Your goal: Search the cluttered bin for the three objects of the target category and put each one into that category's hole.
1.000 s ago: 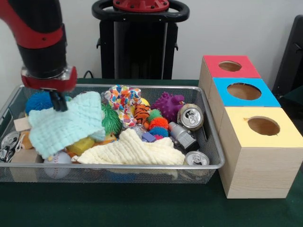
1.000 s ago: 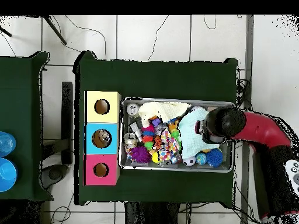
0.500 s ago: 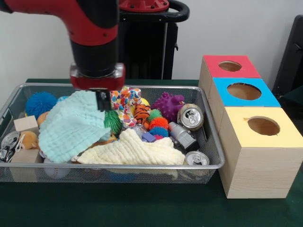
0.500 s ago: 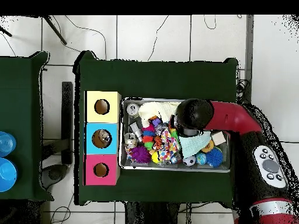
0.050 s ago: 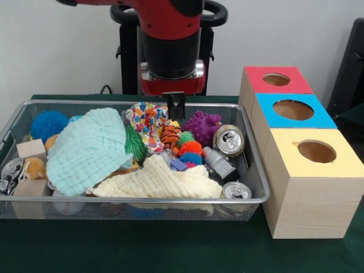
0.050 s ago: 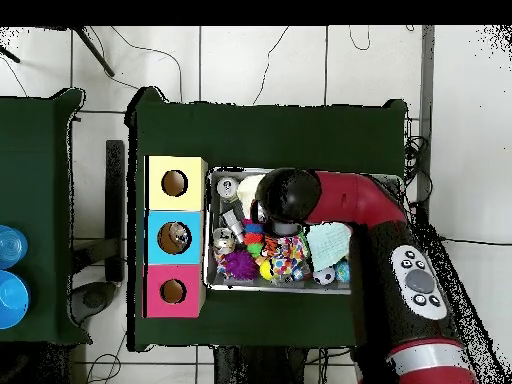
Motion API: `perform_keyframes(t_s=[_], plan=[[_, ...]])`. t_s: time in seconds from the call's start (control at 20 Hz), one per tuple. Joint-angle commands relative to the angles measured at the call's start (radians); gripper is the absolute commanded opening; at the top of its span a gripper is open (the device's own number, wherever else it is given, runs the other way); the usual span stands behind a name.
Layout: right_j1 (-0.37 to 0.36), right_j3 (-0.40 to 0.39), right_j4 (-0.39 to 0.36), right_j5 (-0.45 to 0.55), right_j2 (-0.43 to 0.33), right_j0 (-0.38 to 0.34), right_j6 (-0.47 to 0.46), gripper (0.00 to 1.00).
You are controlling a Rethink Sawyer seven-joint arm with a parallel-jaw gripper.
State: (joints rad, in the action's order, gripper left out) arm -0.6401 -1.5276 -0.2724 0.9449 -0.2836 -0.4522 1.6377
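The wire bin holds a jumble of things. My gripper hangs open and empty over the bin's back middle, just above a colourful patterned cloth and a tiger-striped toy. A mint cloth lies bunched at the left, and a cream cloth is spread along the front. Two cans sit at the right end and a third can at the left. In the overhead view the arm's head hides the gripper.
Right of the bin stand a red box, a blue box and a yellow box, each with a round hole on top. Spiky balls, purple, blue and green, wooden blocks and a grey bottle fill the bin.
The gripper dragged the mint cloth to the right, let go of it and moved on to the bin's middle. The cloth has settled at the left, uncovering the block and ball there.
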Motion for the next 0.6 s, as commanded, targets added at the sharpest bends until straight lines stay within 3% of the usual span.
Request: perform_keyframes(t_s=[0.05, 0.45, 0.6], plan=[[0.027, -0.105, 0.055, -0.051, 0.055, 0.028, 0.243, 0.0], [0.143, -0.132, 0.031, -0.27, 0.072, 0.011, 0.226, 0.0], [0.155, -0.137, 0.04, -0.297, 0.078, 0.009, 0.217, 0.0]])
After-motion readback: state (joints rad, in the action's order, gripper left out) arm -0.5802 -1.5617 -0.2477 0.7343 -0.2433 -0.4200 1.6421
